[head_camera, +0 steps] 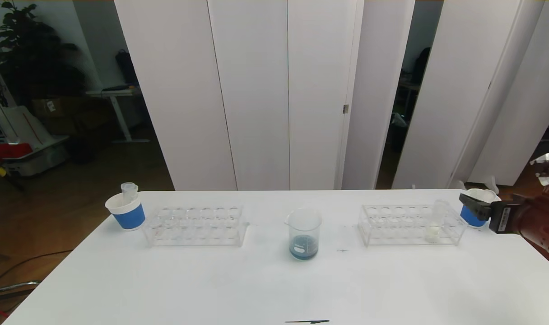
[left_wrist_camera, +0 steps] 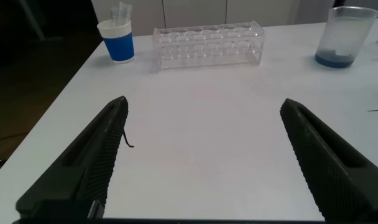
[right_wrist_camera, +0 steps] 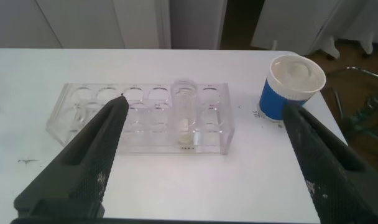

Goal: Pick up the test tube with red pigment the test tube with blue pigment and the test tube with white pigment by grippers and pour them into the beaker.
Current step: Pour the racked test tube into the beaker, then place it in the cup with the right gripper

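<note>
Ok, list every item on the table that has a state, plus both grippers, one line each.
beaker: upright, blue liquid at bottom.
test tube with white pigment: upright in right rack, not yet poured.
left rack: no tubes visible.
left cup: holds an emptied tube.
right cup: upright.
left gripper: open, empty.
right gripper: open, empty.

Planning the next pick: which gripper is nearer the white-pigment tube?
Right. The right gripper hovers open just beyond the rack end holding the white tube; the left gripper is open over bare table across the beaker.
</note>
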### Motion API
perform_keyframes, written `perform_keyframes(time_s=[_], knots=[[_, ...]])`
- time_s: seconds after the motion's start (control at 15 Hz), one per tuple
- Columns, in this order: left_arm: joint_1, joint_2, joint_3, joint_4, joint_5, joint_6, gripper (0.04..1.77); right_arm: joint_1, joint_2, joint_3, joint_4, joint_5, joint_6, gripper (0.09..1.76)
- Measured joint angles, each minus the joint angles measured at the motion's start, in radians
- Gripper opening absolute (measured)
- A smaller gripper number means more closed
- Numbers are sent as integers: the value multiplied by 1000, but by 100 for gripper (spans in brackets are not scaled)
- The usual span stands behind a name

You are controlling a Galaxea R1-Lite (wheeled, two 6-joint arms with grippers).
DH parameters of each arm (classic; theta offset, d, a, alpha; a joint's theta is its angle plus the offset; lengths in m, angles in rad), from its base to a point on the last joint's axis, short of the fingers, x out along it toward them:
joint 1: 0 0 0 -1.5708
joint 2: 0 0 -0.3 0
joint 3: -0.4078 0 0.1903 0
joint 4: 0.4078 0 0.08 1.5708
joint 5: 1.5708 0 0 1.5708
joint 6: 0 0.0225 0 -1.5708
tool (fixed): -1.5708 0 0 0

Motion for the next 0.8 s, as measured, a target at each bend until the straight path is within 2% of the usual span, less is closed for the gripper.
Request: perform_keyframes(time_s=[0.13,0.33,0.8], knots=[[0,0,0,0,0,0,175,1,63,64,-88,3,-3,175],[0,0,0,0,0,0,175,3,164,82,-171,2,-13,175],[0,0,0,0,0,0,175,22,370,-21,-293,0,-86,175]])
